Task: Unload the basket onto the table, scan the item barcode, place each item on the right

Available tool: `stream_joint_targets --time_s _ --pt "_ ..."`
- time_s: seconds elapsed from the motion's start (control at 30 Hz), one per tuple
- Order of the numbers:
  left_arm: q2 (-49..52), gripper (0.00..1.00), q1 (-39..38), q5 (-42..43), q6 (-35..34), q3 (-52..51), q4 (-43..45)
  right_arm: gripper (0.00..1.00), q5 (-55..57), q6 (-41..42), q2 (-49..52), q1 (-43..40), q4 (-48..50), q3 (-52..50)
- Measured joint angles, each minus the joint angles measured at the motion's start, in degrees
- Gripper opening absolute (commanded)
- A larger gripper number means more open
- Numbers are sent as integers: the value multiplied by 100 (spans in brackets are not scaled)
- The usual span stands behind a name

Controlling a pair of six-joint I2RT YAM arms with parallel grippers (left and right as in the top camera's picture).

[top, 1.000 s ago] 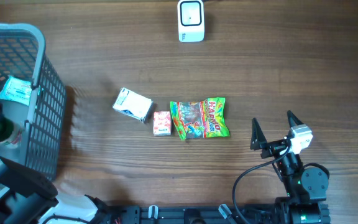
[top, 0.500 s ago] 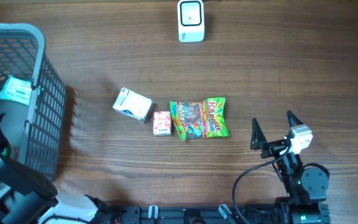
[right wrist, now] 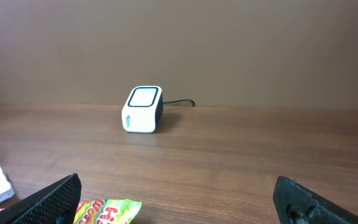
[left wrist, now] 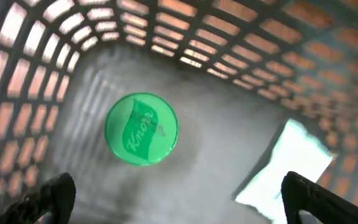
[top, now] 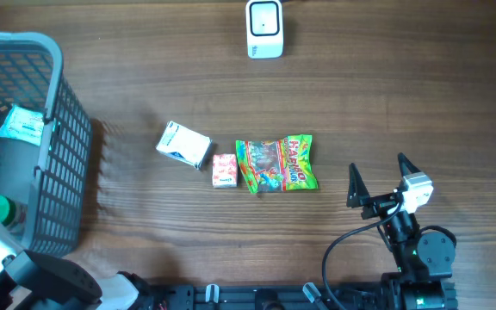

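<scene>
**A:** Left end effector (left wrist: 179, 200)?
**B:** Fingers spread wide, gripping nothing. It hangs inside the basket (top: 55, 53), mesh walls all round it.
**A:** What's in there?
**B:** Straight below it, nearer the left finger, a round green lid (left wrist: 142, 129) marked Knorr. Toward the right finger lies a white packet (left wrist: 288, 165). The two are apart.
**A:** Right end effector (top: 377, 169)?
**B:** Also wide apart and empty, over the table (top: 420, 86). The scanner (right wrist: 143, 109) stands well ahead of it. The bag (top: 276, 163) lies near, ahead and to its left, with a pink box (top: 224, 170) touching the bag's far side and a white box (top: 183, 144) just beyond.
**A:** Anything unclear?
**B:** Whatever is under the lid is hidden, and the packet is blurred. The right wrist view crops the bag and white box.
</scene>
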Motion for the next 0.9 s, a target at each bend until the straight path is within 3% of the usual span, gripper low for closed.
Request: stream_joint_targets --time_s 0.17,0.27,0.4,0.53,0.7,0.9 --pt "50 100 0 35 2258 0 188 100 2 0 0 0 0 0" --pt "50 100 0 483 3797 0 210 100 2 0 0 0 0 0" --pt "55 100 26 756 4986 -96 313 100 2 0 0 0 0 0" --pt "72 100 376 857 5366 -581 614 100 2 0 0 0 0 0" --pt "81 100 787 861 5285 -990 933 100 2 0 0 0 0 0" --pt "149 100 949 883 5084 -1821 2063 100 2 0 0 0 0 0"
